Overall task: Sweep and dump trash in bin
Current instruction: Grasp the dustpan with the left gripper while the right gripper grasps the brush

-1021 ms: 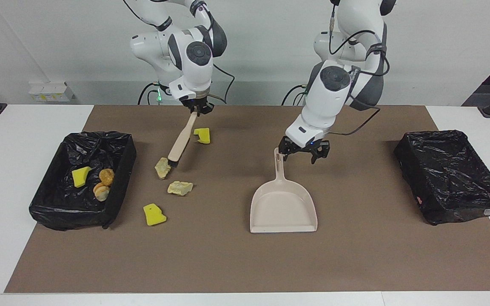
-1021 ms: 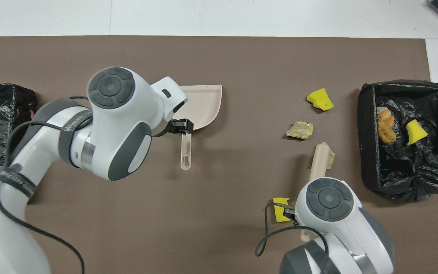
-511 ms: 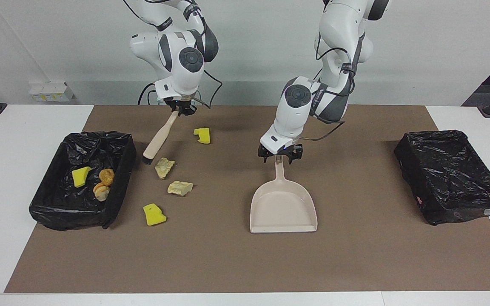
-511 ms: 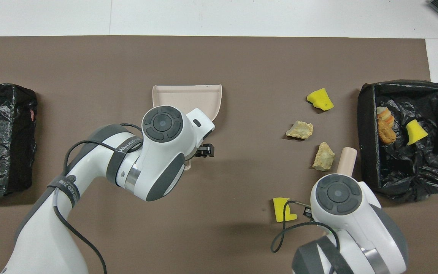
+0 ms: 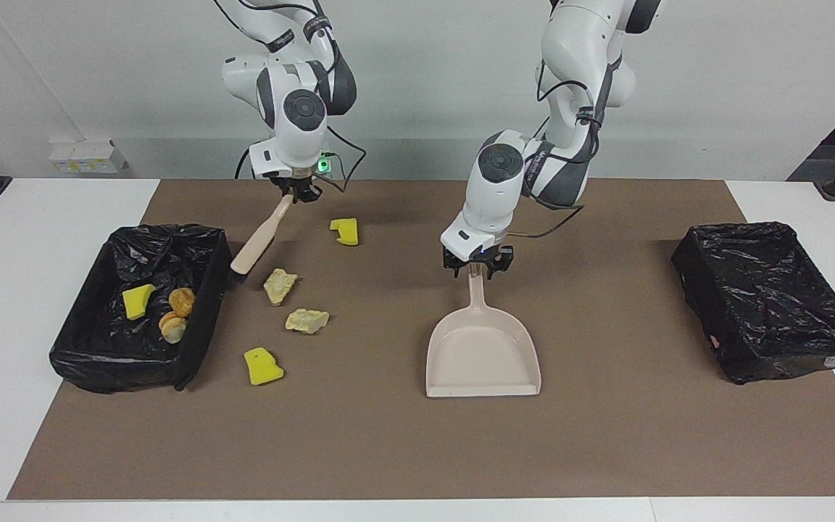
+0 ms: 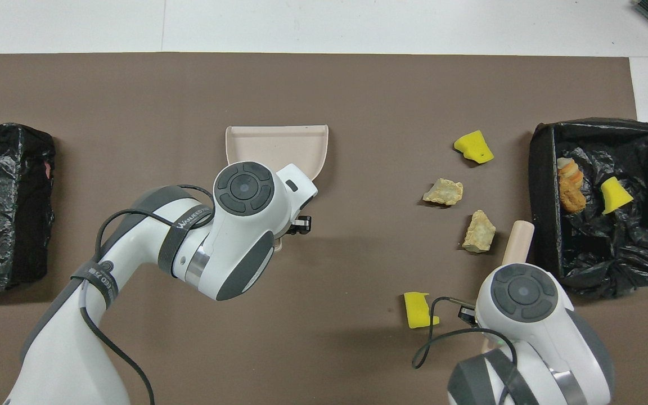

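The brush (image 5: 258,243) is being held by its handle in the closed right gripper (image 5: 300,194), in the upper left of the facing frame. It is being carried at a slant, with its bristle end now just beside the wall of the black-lined bin (image 5: 204,304) at the left of that frame. A second ago that end was being pressed against the upper beige chunk (image 5: 280,284), and it is now being kept apart from it. The chunk is being left almost where it was, on the brown mat (image 5: 606,435). The left gripper (image 5: 477,270), which was being held wide open beside the dustpan's handle a second ago, is now being positioned over the handle's tip near the middle of the frame. The handle is not being gripped yet. The beige dustpan (image 5: 483,355) is being left flat and unmoved in the lower middle. Four pieces of trash are being left loose on the mat: a yellow sponge piece (image 5: 345,230) near the brush handle, the upper beige chunk, a second beige chunk (image 5: 307,320) below it, and another yellow sponge piece (image 5: 262,366) lower still. A yellow piece (image 5: 138,300) and orange-brown lumps (image 5: 181,301) are being kept inside the bin, as before. The second black bin (image 5: 765,304) is being left untouched at the right of the frame.
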`<state>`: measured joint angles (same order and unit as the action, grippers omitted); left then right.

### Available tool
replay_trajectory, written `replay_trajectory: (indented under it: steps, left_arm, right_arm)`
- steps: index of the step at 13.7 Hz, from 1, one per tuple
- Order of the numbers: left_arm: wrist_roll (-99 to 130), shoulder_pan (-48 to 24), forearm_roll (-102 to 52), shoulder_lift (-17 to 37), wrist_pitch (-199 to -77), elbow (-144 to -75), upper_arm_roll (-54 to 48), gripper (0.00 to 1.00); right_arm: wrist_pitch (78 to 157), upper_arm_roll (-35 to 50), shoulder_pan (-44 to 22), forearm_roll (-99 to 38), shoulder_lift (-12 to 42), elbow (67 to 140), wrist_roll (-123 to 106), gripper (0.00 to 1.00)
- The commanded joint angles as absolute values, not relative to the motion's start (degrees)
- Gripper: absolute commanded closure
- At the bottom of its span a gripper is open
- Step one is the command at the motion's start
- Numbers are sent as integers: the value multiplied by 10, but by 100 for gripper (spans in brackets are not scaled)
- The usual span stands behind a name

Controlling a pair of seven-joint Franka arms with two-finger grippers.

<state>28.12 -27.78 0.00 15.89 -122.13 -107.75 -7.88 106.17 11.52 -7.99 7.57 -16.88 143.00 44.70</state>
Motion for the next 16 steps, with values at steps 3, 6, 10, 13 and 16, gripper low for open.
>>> replay_trajectory:
  steps: [3,6,10,13,16]
  left_arm:
    - [308,-287,33,144,-1228,-1094,-71,100]
    - [284,-280,117,137,-1210,-1077,-72,100]
    - [104,-266,158,118,-1128,-1032,-66,100]
    - [-69,-222,156,72,-1087,-1037,-66,100]
    - [-236,-185,157,47,-1046,-1038,-66,100]
  right_arm:
    - [1168,120,-69,48,-121,1421,404,100]
    - [1163,123,-82,21,-69,1353,400,100]
    - [1152,124,-143,-16,-33,1284,399,100]
    - [1099,123,-145,-15,-15,1210,349,100]
    - [1080,118,-132,15,2,1166,271,100]
